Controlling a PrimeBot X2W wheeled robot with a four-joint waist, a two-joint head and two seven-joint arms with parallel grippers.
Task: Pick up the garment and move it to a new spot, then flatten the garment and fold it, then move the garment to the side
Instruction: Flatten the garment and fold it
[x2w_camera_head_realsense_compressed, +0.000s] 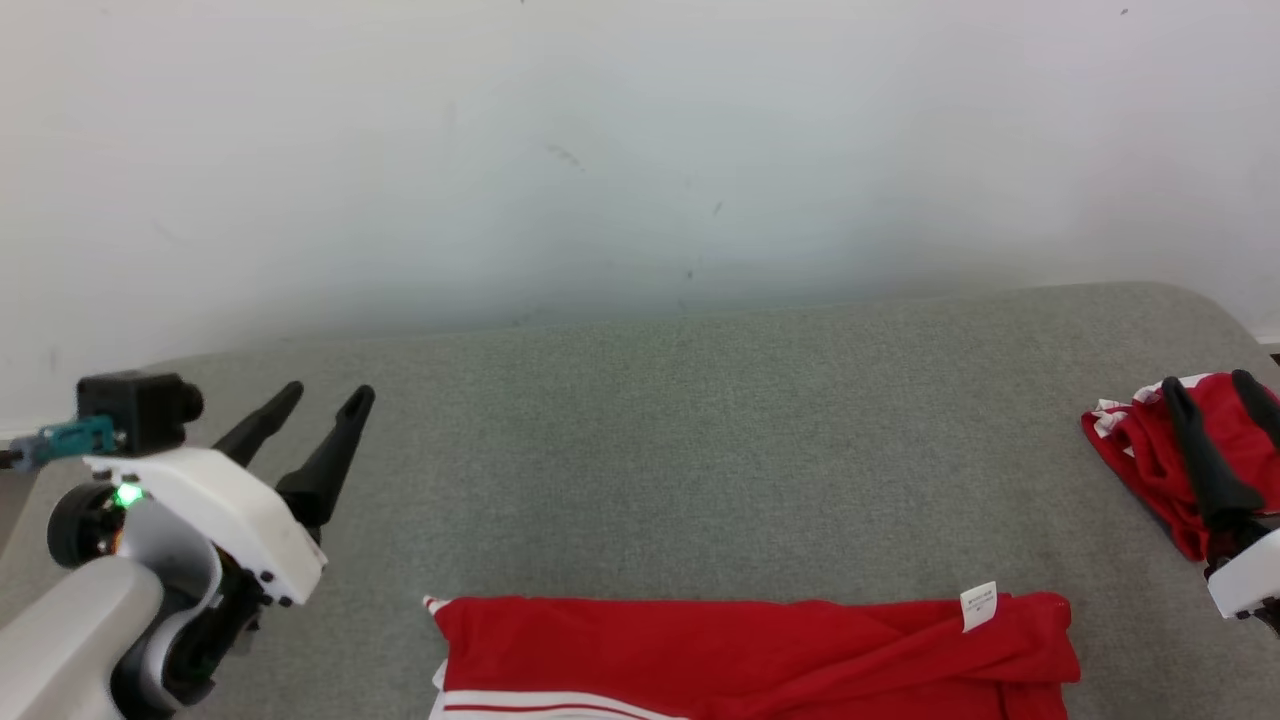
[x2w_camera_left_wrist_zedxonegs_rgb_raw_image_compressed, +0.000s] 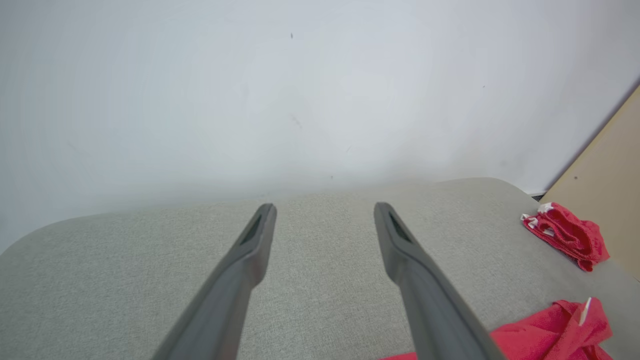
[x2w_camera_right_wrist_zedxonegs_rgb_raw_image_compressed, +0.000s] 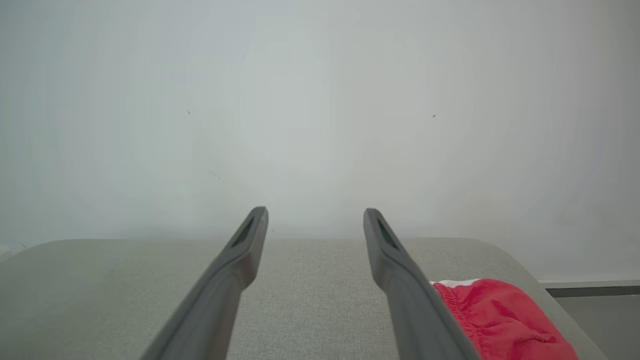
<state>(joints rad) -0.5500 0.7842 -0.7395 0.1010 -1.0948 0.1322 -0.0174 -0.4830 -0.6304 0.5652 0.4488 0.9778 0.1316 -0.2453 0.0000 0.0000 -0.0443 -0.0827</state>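
At the lower left of the head view the left claw (x2w_camera_head_realsense_compressed: 326, 392) stands spread wide and empty over the grey fabric-covered table (x2w_camera_head_realsense_compressed: 640, 450); along the bottom centre lies the long folded red garment with white stripes (x2w_camera_head_realsense_compressed: 760, 650), a white label (x2w_camera_head_realsense_compressed: 978, 606) near its right end; at the right edge the right claw (x2w_camera_head_realsense_compressed: 1207, 382), likewise spread and empty, overlaps a crumpled red-and-white cloth bundle (x2w_camera_head_realsense_compressed: 1135, 445); whether they touch I cannot tell.

I count two red garments: one folded garment (x2w_camera_head_realsense_compressed: 760, 650) at six o'clock and one bunched garment (x2w_camera_head_realsense_compressed: 1140, 450) at three o'clock. One white label (x2w_camera_head_realsense_compressed: 978, 605) shows on the folded one. One grey padded surface (x2w_camera_head_realsense_compressed: 700, 420) lies under both. I have two claws, my left gripper (x2w_camera_head_realsense_compressed: 326, 392) at nine o'clock and my right gripper (x2w_camera_head_realsense_compressed: 1208, 382) at three, with two dark fingers (x2w_camera_head_realsense_compressed: 335, 450) each, four in all. One tan board (x2w_camera_left_wrist_zedxonegs_rgb_raw_image_compressed: 605, 200) stands at three o'clock in my left wrist view.
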